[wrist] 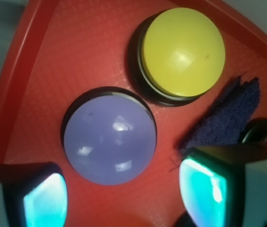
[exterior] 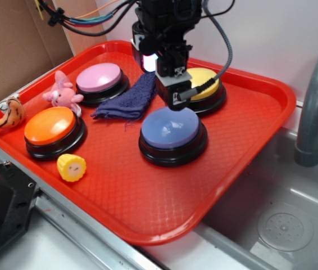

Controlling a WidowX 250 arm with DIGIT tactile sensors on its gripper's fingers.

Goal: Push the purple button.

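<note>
On the red tray (exterior: 249, 146):
purple button (exterior: 170, 127): near the middle of the tray, dome up on its black base, nothing lying on it.
Tool (exterior: 173, 95): hangs directly over the far edge of the purple button, pointing down; its tip hangs above the dome without touching it.
Tool state: spread apart and holding nothing; the wrist view shows the two fingers (wrist: 43, 201) well apart at the bottom corners, with the purple button (wrist: 109, 138) between and beyond them.
Yellow button (exterior: 206, 84): just behind the purple one, partly hidden by the tool; in the wrist view the two bases stand close together.
Dark blue cloth (exterior: 130, 98): crumpled, left of the tool, between the purple button and the pink button (exterior: 98, 77).
Orange button (exterior: 50, 125): at the tray's left side, well apart from the tool.
Small toys: a pink plush (exterior: 62, 93) and a yellow figure (exterior: 72, 167) beside the orange button.
</note>
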